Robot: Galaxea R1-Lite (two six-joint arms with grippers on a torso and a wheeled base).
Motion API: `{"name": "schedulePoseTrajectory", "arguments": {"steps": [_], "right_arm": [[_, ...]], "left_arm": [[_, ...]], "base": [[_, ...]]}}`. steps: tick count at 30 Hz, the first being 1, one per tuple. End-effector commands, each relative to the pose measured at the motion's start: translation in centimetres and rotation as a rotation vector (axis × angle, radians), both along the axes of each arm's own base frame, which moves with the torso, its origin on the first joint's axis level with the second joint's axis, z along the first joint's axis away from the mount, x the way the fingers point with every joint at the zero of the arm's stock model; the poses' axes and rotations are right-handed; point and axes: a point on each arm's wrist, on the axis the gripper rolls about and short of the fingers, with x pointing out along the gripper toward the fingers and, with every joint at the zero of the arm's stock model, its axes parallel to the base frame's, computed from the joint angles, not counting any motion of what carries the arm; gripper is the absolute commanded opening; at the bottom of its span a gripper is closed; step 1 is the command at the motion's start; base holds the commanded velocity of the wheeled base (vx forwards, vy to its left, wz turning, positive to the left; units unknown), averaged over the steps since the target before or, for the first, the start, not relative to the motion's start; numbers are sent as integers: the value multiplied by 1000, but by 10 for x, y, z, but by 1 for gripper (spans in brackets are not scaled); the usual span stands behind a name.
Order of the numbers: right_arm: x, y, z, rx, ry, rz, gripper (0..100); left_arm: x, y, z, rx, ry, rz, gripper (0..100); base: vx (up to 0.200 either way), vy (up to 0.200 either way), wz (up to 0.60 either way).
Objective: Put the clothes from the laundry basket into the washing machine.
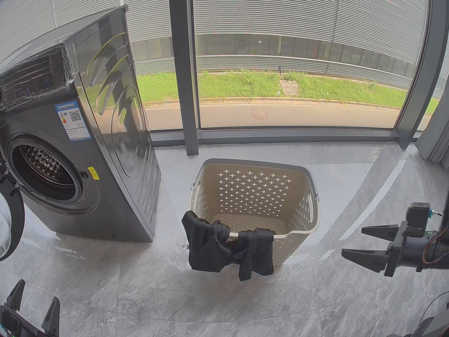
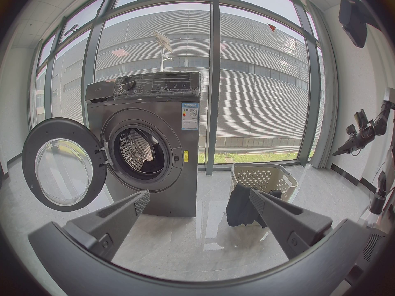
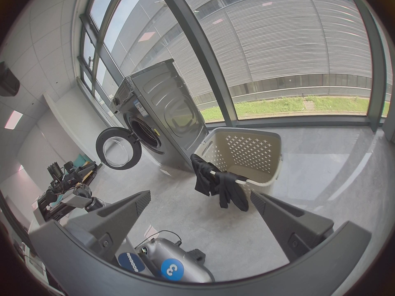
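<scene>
Step in hand: I judged this the very start, with the first pick not yet made and both arms apart from the laundry basket (image 1: 255, 164).
Clothes: a dark garment (image 1: 220, 251) lay draped over the basket's near rim, its ends hanging outside (the basket's inside looked bare to me).
Left gripper (image 1: 37, 291): it sat low and well left of the basket, fingers spread, holding nothing.
Right gripper (image 1: 354, 242): it hung right of the basket, level with its near rim, fingers apart and empty.
Washing machine (image 1: 117, 118): it stood just left of the basket, with the drum opening (image 1: 44, 169) exposed.
Next move: I reckoned one arm must drop onto the bunched cloth at the rim, pinch a thick fold, lift it and carry it left to the drum.
In the way: the open door (image 2: 61, 171) swung out beyond the drum, farther from the basket, so I judged the path free. Trailing ends might snag the rim.
Around: a glass window wall (image 1: 290, 71) rose behind the basket, and glossy floor (image 1: 210, 300) lay before it.
</scene>
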Motion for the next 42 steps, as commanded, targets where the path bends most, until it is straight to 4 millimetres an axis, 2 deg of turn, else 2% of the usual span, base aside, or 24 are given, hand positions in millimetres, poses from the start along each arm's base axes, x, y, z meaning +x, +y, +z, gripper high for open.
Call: {"name": "schedulePoseTrajectory", "arguments": {"steps": [1, 6, 7, 10, 13, 17, 18, 21, 24, 30, 38, 42], "right_arm": [[25, 31, -28, -11, 90, 68, 100], [41, 40, -46, -33, 131, 36, 100], [48, 44, -53, -49, 131, 11, 100], [52, 53, -55, -33, 104, 17, 100], [59, 63, -67, -33, 106, 31, 100], [65, 68, -76, -42, 104, 19, 100], [71, 72, -86, -51, 102, 4, 100], [76, 76, -95, -53, 97, 1, 100], [87, 87, -104, -26, 43, 3, 100], [114, 104, -123, -47, -11, -103, 100], [127, 124, -138, -87, -20, -152, 100], [131, 127, -142, -111, 1, -163, 100]], "left_arm": [[0, 0, -5, 1, 0, 0, 100], [0, 0, -5, 1, 0, 0, 100], [0, 0, -5, 1, 0, 0, 100], [0, 0, -4, 1, -2, 0, 100], [0, 0, -5, 1, 0, 0, 100], [0, 0, -5, 1, 0, 0, 100], [0, 0, -5, 1, 0, 0, 100], [0, 0, -5, 1, 0, 0, 100], [0, 0, -5, 1, 0, 0, 100], [0, 0, -5, -1, 0, 0, 100], [0, 0, -5, 1, 0, 0, 100], [0, 0, -5, -1, 0, 0, 100]], "base": [[200, 0, 0], [200, 0, 0], [0, 0, 0], [0, 0, 0], [0, 0, 0], [0, 0, 0], [0, 0, 0], [0, 0, 0], [0, 0, 0], [0, 0, 0], [0, 0, 0], [0, 0, 0]]}}
